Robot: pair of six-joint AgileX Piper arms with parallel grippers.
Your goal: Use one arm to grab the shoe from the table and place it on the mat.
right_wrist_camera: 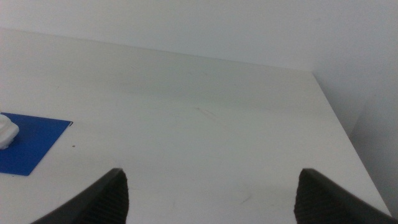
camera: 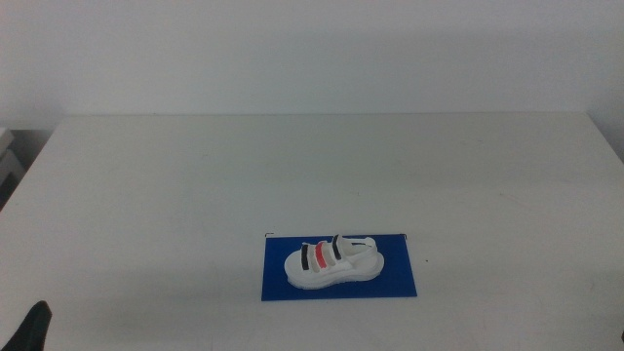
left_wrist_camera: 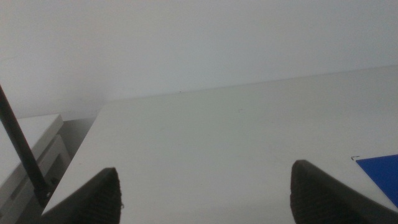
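Shoe (camera: 332,263) upright on the mat (camera: 400,283), near the counter (camera: 312,166) front: task apparently done. Left gripper (left_wrist_camera: 205,193) and right gripper (right_wrist_camera: 208,199) wide open, empty, parked apart.

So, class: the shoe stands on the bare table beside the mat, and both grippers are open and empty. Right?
Not quite. The shoe stands on the mat itself, not beside it, as the middle view shows. Both grippers, left and right, are indeed open and empty.
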